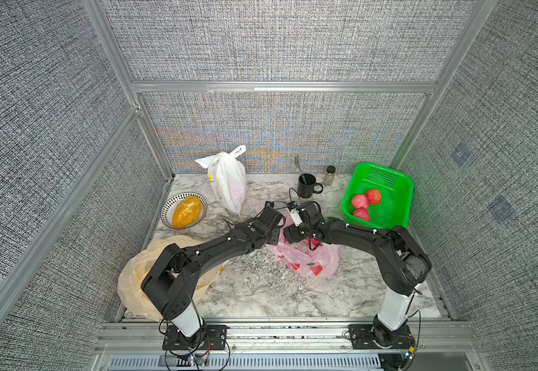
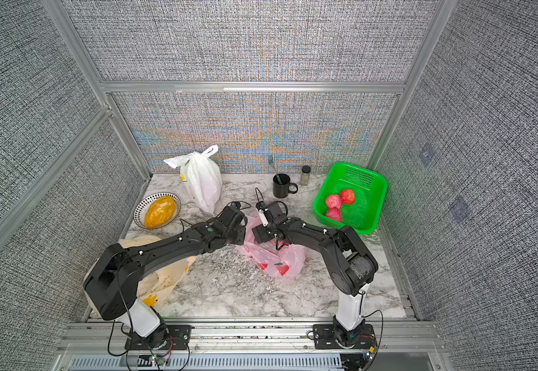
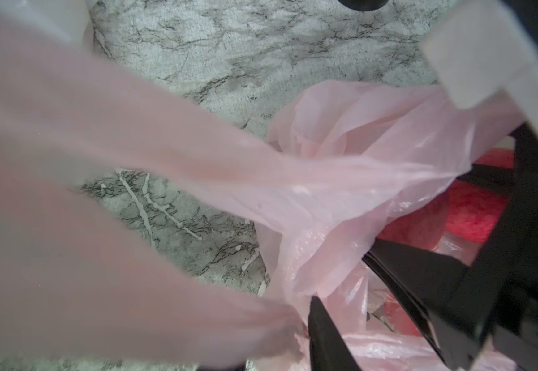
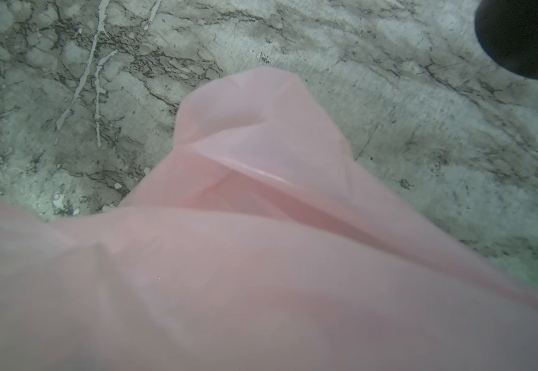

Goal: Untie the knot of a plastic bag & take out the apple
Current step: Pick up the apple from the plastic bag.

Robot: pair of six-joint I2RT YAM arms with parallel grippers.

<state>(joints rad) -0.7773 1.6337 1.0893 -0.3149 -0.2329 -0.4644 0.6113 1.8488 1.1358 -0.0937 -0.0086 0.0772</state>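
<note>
Top views, arms point(image 1: 216, 247) point(image 1: 357, 231) bent inward, over pink bag point(image 1: 328, 257)

- Both top views: bright, even overhead light, soft shadows on the surface point(image 1: 261, 289); rainbow moiré on the back wall panel point(image 1: 274, 135); straight lines bow toward the edges.
- Wrist views: dimmer; the pink bag point(image 3: 68, 225) is blurred near the lens.

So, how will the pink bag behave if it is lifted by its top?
The bag is probably floppy: its thin film lies crumpled on the table. It will likely sag under the apple seen inside. The film looks glossy, so it may slip.
</note>
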